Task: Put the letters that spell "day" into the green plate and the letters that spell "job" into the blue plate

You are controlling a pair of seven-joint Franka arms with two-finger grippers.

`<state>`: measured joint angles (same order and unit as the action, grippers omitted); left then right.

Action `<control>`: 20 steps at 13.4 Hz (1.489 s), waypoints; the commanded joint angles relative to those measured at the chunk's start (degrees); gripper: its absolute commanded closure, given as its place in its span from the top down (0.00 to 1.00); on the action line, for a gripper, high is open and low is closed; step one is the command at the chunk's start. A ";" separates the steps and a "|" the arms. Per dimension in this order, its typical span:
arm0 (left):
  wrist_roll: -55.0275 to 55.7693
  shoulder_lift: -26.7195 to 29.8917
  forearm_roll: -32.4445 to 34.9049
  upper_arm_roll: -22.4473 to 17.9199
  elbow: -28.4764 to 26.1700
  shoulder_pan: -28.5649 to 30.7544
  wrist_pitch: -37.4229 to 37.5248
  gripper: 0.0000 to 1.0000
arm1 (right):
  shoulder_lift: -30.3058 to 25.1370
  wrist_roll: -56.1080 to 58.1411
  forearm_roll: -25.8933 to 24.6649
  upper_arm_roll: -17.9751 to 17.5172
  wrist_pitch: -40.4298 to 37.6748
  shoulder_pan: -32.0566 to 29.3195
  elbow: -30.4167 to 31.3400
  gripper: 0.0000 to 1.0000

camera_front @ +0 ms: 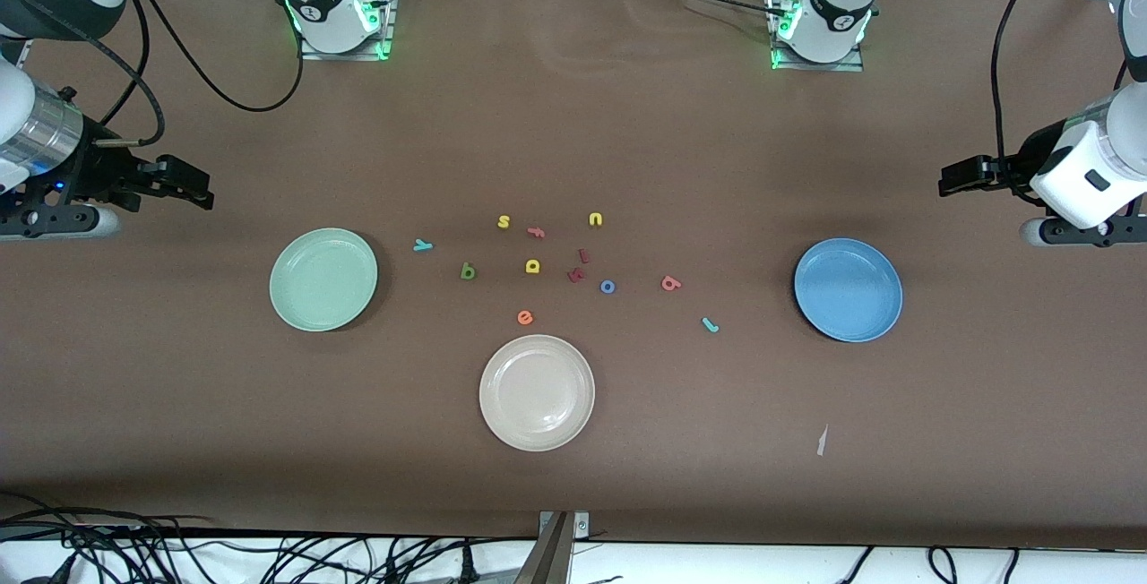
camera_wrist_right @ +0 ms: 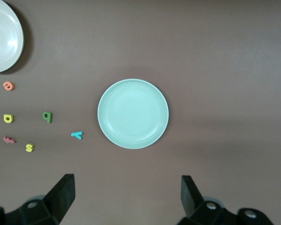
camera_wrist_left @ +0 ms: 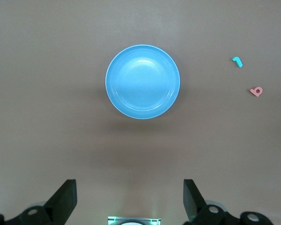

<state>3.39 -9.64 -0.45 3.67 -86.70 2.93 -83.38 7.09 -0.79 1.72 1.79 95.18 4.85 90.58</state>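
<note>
L pincer open, over blue plate end | R pincer open, near green plate

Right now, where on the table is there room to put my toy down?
Bare cloth lies between the green plate and the white plate, and between the white plate and the blue plate below the teal j. It is crowded above the white plate, from the teal y to the coral b.

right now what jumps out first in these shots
Three plates: a green plate toward the right arm's end, a blue plate toward the left arm's end, and a cream plate nearest the camera. Small colored letters lie scattered between them. Both arms wait at the table's ends, fingers open.
</note>
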 commanded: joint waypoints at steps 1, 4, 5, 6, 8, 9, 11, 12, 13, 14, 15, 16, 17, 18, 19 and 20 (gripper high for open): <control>0.48 -0.81 -0.08 0.11 1.18 -0.03 0.15 1.00 | -0.68 0.36 -0.84 -0.30 -3.49 0.33 -0.49 1.00; 0.48 -0.81 -0.08 0.11 1.27 -0.03 0.15 1.00 | -0.59 0.35 -2.69 -0.39 -3.51 0.68 -0.67 1.00; 0.48 -0.81 -0.08 0.11 1.27 -0.03 0.15 1.00 | -0.50 0.52 -2.86 -0.39 -3.34 0.86 -0.75 1.00; 0.48 -0.81 -0.08 0.11 1.27 -0.03 0.15 1.00 | -0.50 0.53 -2.78 -0.30 -3.34 0.69 -0.75 1.00; 0.48 -0.81 -0.08 0.11 1.27 -0.03 0.15 1.00 | -0.50 0.43 -2.08 0.14 -2.72 0.60 -0.67 1.00; 0.48 -0.81 -0.08 0.11 1.27 -0.03 0.15 1.00 | -0.41 1.05 -2.25 0.23 -2.63 0.25 -0.67 1.00; 0.48 -0.81 -0.08 0.11 1.27 -0.03 0.15 1.00 | -0.33 1.05 -2.16 0.14 -2.37 0.33 -0.67 1.00; 0.48 -0.81 -0.08 0.11 1.27 -0.03 0.15 1.00 | -0.32 1.05 -2.07 0.14 -2.37 0.33 -0.49 1.00; 0.48 -0.81 -0.08 0.11 1.18 -0.03 -0.20 1.00 | -0.32 1.05 -2.07 0.05 -2.46 0.33 -0.49 1.00; 0.48 -0.81 -0.08 0.11 1.18 -0.03 -0.29 1.00 | -0.41 1.05 -1.99 0.05 -2.46 0.33 -0.49 1.00; 0.48 -0.81 -0.08 0.11 1.18 -0.03 -0.29 1.00 | -0.41 1.05 -1.99 -0.12 -2.46 0.33 -0.32 1.00; 0.48 -0.81 -0.08 0.11 1.18 -0.03 -0.29 1.00 | -0.41 1.05 -1.99 -0.30 -2.37 0.51 -0.23 1.00; 0.48 -0.81 -0.08 0.11 1.18 -0.03 -0.38 1.00 | -0.41 0.97 -1.99 -0.47 -2.37 0.68 -0.14 1.00; 0.48 -0.81 -0.08 0.11 1.18 -0.03 -0.29 1.00 | -0.41 0.97 -1.99 -0.91 -2.28 0.69 -0.05 1.00; 0.48 -0.81 -0.08 0.11 1.18 -0.03 -0.38 1.00 | -0.50 0.97 -1.99 -1.09 -2.28 0.69 0.04 1.00; 0.48 -0.81 -0.08 0.11 1.18 -0.03 -0.38 1.00 | -0.41 0.97 -1.90 -1.09 -2.19 0.60 0.04 1.00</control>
<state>3.39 -10.07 -0.45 3.67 -86.70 2.93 -83.81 7.05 -0.71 -0.16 0.99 93.07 5.54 90.54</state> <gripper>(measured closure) 0.000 0.000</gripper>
